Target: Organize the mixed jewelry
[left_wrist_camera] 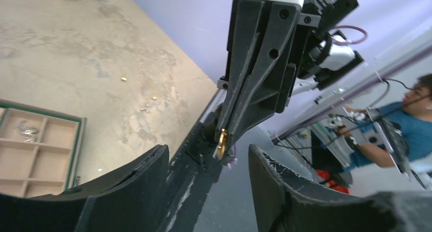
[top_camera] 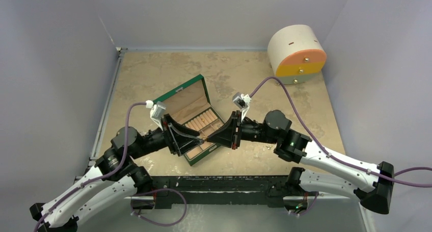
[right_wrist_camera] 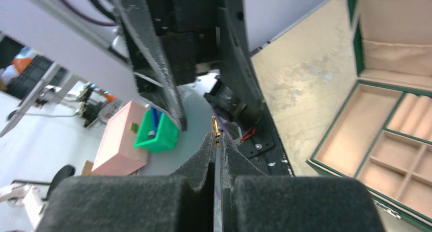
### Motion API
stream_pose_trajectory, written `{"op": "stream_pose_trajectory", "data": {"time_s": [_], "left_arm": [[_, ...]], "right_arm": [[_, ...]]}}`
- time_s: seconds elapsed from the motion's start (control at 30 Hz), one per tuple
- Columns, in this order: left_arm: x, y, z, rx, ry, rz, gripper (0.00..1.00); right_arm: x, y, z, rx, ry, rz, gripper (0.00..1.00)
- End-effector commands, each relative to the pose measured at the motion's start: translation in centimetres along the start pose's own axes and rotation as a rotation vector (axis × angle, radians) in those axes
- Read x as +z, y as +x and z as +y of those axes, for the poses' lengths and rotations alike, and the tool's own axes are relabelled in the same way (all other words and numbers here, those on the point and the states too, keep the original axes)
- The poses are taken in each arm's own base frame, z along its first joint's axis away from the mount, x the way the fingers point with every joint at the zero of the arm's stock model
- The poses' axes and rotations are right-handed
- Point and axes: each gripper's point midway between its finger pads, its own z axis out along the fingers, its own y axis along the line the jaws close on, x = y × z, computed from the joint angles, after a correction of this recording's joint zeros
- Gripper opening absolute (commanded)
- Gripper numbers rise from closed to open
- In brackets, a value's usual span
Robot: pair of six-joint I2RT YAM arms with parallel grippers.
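Observation:
My right gripper [top_camera: 208, 138] is shut on a small gold ring [right_wrist_camera: 215, 126], which sticks out edge-on past its tips. In the left wrist view the ring [left_wrist_camera: 222, 142] hangs between the fingers of my left gripper [left_wrist_camera: 208, 150], which stands open and does not touch it. Both grippers [top_camera: 201, 139] meet tip to tip above the near corner of the green box [top_camera: 176, 97]. A few tiny loose pieces, a gold one [left_wrist_camera: 124, 79] among them, lie on the table beyond the box. Silver pieces [left_wrist_camera: 26, 130] sit in one tan compartment.
The round white-and-orange drawer cabinet [top_camera: 297, 53] stands at the far right corner. The green box's lid [right_wrist_camera: 355, 38] is up, its tan compartments [right_wrist_camera: 392, 155] open. Pale lavender walls close the table at the back and sides.

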Motion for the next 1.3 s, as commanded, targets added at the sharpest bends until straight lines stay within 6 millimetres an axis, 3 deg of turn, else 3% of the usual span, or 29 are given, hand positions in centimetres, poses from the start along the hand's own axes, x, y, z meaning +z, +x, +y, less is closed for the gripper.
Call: {"op": "stream_pose_trajectory", "data": {"time_s": [0.0,0.13,0.33,0.57,0.8,1.07,1.27], "left_arm": [[-1.4,-3.4,0.5,0.085,-0.122,-0.108,0.6],[-3.0,-4.5,2.6,0.151,-0.287,-0.124,0.69],[-6.0,-6.6,6.4,0.239,-0.574,-0.165,0.78],[-8.4,-7.4,9.5,0.3,-0.777,-0.193,0.82],[-8.8,-7.4,10.1,0.311,-0.8,-0.213,0.82],[-9.3,-7.4,10.4,0.303,-0.819,-0.235,0.83],[-9.5,-7.6,10.4,0.3,-0.822,-0.245,0.83]], "right_arm": [[-0.1,-2.4,-1.3,-0.05,0.131,-0.046,0.0],[-0.3,-3.0,-5.0,-0.106,0.343,-0.028,0.0],[-1.0,-2.3,-12.7,-0.221,0.722,0.087,0.0],[0.3,-1.3,-18.8,-0.355,0.941,0.229,0.0],[2.6,0.8,-22.4,-0.398,0.983,0.334,0.0],[6.0,2.2,-24.1,-0.37,0.943,0.35,0.0],[7.5,2.9,-25.2,-0.355,0.94,0.362,0.0]]}}
